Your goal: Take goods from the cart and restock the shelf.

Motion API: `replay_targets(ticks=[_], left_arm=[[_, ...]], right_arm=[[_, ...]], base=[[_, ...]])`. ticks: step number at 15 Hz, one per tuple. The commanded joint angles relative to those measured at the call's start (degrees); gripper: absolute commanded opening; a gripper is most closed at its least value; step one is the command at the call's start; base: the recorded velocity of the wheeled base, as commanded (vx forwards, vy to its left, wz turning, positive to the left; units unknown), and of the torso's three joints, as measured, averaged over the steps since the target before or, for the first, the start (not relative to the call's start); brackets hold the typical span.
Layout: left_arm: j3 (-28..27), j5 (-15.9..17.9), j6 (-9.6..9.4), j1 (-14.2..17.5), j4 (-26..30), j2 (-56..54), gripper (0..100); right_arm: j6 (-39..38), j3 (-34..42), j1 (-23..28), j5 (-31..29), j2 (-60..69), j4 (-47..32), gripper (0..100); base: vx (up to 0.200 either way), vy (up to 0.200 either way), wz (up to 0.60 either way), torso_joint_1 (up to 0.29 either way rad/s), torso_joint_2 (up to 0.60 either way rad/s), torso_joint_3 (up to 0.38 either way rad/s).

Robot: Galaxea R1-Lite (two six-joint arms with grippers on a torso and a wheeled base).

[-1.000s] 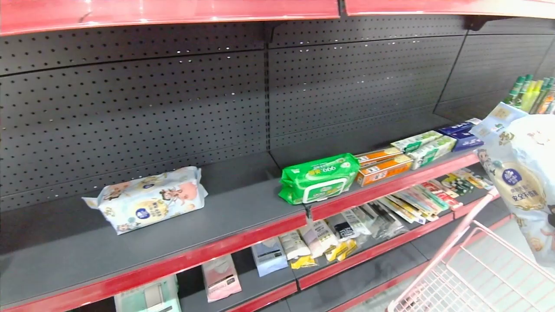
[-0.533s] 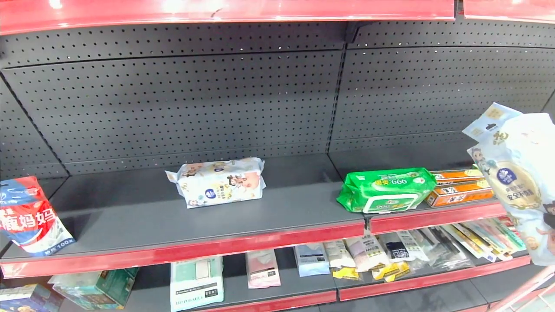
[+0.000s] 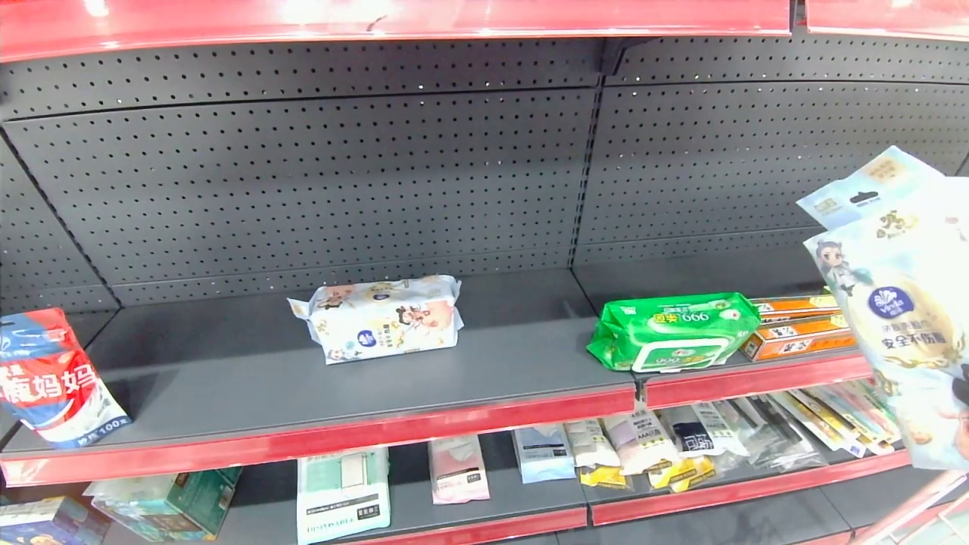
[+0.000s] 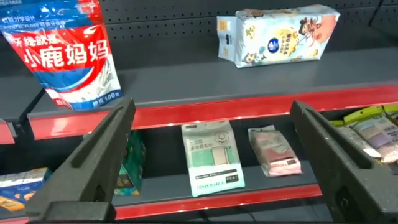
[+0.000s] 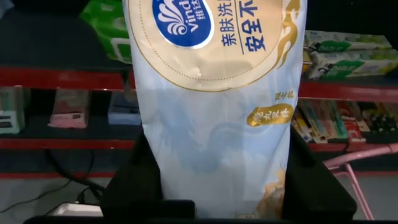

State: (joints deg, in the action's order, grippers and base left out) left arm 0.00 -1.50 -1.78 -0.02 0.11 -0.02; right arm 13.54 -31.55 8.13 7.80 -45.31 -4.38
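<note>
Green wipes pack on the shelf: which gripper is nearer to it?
Right. The right gripper, holding a pale pack, faces the green wipes pack; the left gripper faces the red-and-blue bag, further along the shelf.

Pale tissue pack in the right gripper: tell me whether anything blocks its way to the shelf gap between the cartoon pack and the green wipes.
Nothing visible does. The pale tissue pack, in the right gripper, is in front of the shelf, and the stretch between the cartoon pack and the green wipes lies bare.

Left gripper (image 4: 211, 106) has long, matte-black, wedge-shaped jaws; right gripper (image 5: 217, 149) black too.
</note>
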Motion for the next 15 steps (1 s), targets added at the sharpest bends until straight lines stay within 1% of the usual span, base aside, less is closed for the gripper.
replay_targets(ticks=[1,2,3,4,5,6,7,8,9,10,11,12,13,14,15], left_arm=[[-5.0,0.5,0.02,-0.2,0.4,2.1,100],[-14.5,0.7,1.96,-0.7,1.9,12.3,100],[-20.5,0.1,7.93,-0.7,2.1,19.7,100],[-21.5,-1.2,8.90,-0.2,1.9,24.9,100],[-22.0,-4.0,7.84,0.6,1.5,30.7,100],[-24.3,-6.9,6.70,1.5,0.7,37.9,100],[-25.9,-7.9,6.35,3.0,-1.5,43.5,100],[-26.2,-7.4,5.82,3.5,-4.0,47.7,100],[-26.2,-5.4,4.59,4.2,-7.3,54.3,100],[-26.3,-3.9,4.24,4.6,-7.9,56.4,100],[-27.4,6.7,-1.21,7.2,-9.3,62.9,100],[-28.7,12.9,-7.62,9.4,-9.6,68.1,100],[-30.8,18.6,-14.13,12.2,-11.1,73.7,100],[-30.8,18.6,-14.13,12.2,-11.1,73.7,100],[-36.4,31.5,-24.76,15.8,-17.7,86.4,100]], right_arm=[[0.1,1.8,-0.3,3.9,4.4,0.1,0],[0.0,1.1,-0.8,4.2,4.1,0.1,0],[0.2,0.5,-1.2,4.1,4.1,0.1,0],[0.3,0.7,-1.0,3.8,4.7,0.0,0],[1.0,0.6,-1.0,3.0,5.0,0.0,0],[0.5,0.9,-1.4,3.0,4.2,0.1,0],[-1.2,0.5,-1.8,3.8,3.7,0.1,0],[-2.6,0.8,-1.9,4.0,3.6,0.1,0],[-2.8,1.1,-1.9,3.7,3.5,0.1,0],[-2.8,1.1,-1.9,3.6,3.4,0.0,0],[-2.7,0.8,-1.8,3.3,3.2,0.0,0],[-2.6,0.4,-1.5,2.7,2.9,-0.1,0],[-2.4,0.4,-1.6,1.1,2.9,-0.1,0],[-2.4,0.4,-1.6,1.1,2.9,-0.1,0],[-1.6,0.4,-1.8,-1.0,3.1,-0.2,0]], base=[[0.000,0.000,0.00,0.000,0.00,0.000],[0.000,0.000,0.00,0.000,0.00,0.000],[0.000,0.000,0.00,0.000,0.00,0.000],[0.000,0.000,0.00,0.000,0.00,0.000],[0.000,0.000,0.00,0.000,0.00,0.000],[0.000,0.000,0.00,0.000,0.00,0.000],[0.000,0.000,0.00,0.000,0.00,0.000],[0.000,0.000,0.00,0.000,0.00,0.000],[0.000,0.000,0.00,0.000,0.00,0.000],[0.000,0.000,0.00,0.000,0.00,0.000],[0.000,0.000,0.00,0.000,0.00,0.000],[0.000,0.000,0.00,0.000,0.00,0.000],[0.000,0.000,0.00,0.000,0.00,0.000],[0.000,0.000,0.00,0.000,0.00,0.000],[0.000,0.000,0.00,0.000,0.00,0.000]])
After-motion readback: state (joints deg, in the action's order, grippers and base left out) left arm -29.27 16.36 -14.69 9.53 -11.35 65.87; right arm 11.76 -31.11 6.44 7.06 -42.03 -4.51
